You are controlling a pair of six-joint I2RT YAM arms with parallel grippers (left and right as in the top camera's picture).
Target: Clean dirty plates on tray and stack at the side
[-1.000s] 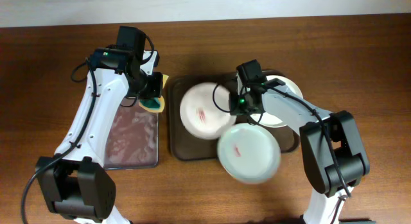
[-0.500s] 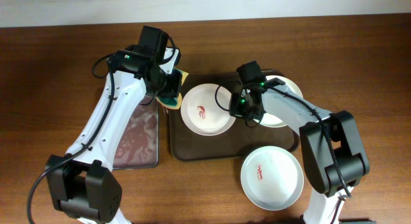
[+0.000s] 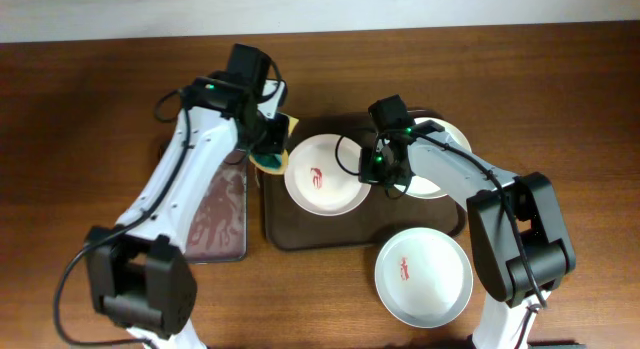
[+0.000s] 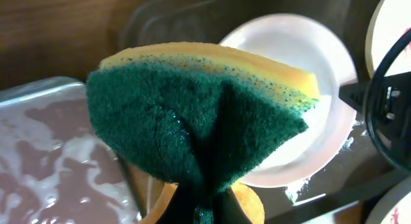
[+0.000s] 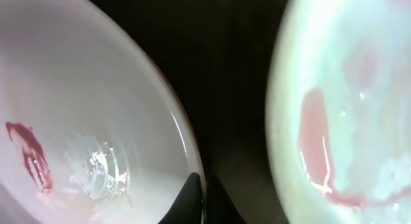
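Over the last second the left hand (image 3: 268, 147), pinching a green-and-yellow sponge (image 4: 205, 121), has swung from above the small wet tray (image 3: 205, 224) to the left rim of the first plate (image 3: 322, 177), which sits on the left half of the brown tray (image 3: 300, 235). The right hand (image 3: 385, 173) stays pressed together on that plate's right rim, steadying it. A second plate (image 3: 423, 277), smeared red, has settled on the surface (image 3: 80, 139), off the tray. A third plate (image 3: 448, 147) lies under the right arm. Wiping looks about to begin, with all three plates seemingly still dirty.
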